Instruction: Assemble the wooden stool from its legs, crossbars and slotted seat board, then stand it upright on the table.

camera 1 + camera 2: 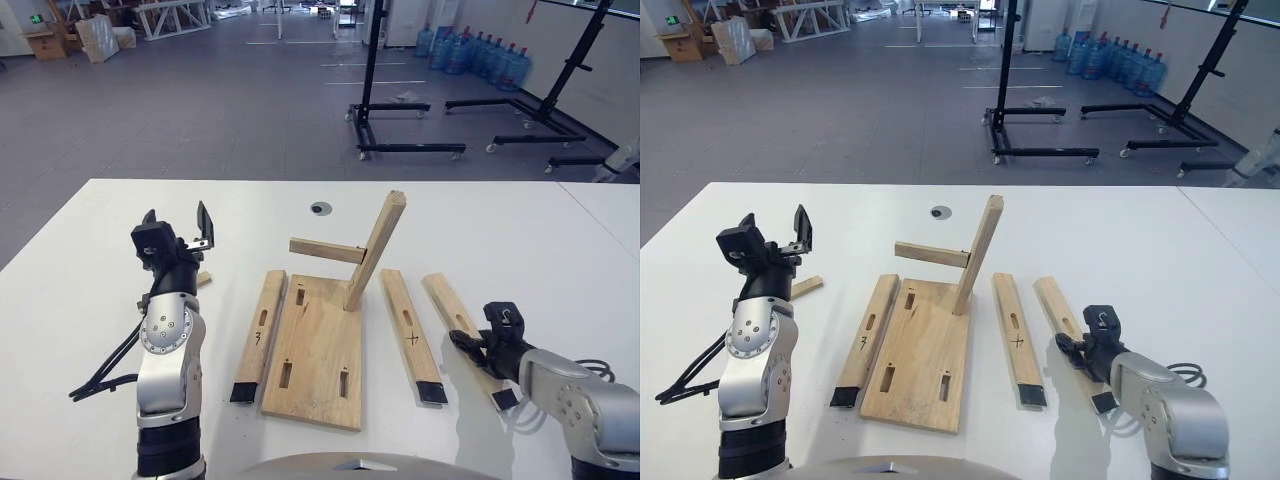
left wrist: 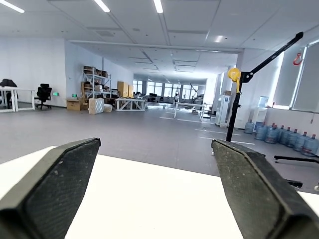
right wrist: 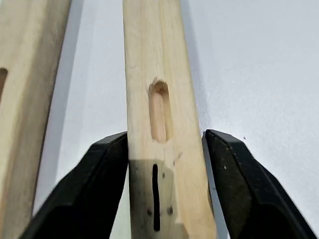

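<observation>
Board (image 1: 315, 360) of pale slotted wood holds one tilted leg (image 1: 376, 250) with crossbar (image 1: 325, 250). Right of it, jaws of the right gripper (image 3: 167, 142) straddle the outermost leg (image 1: 450, 300), grip unclear. The left gripper (image 1: 178, 215) has its jaws wide.

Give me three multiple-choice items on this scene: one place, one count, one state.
1. The right claw is at: A the seat board; B the rightmost leg; C the standing leg.
2. Legs lying flat on the table: A two; B three; C four.
3. The left claw is: A open, empty; B shut on a crossbar; C shut on a leg.
Key: 1B, its fingers straddle that leg; 2B, one left of the seat board, two right; 3A, fingers apart, nothing between.
</observation>
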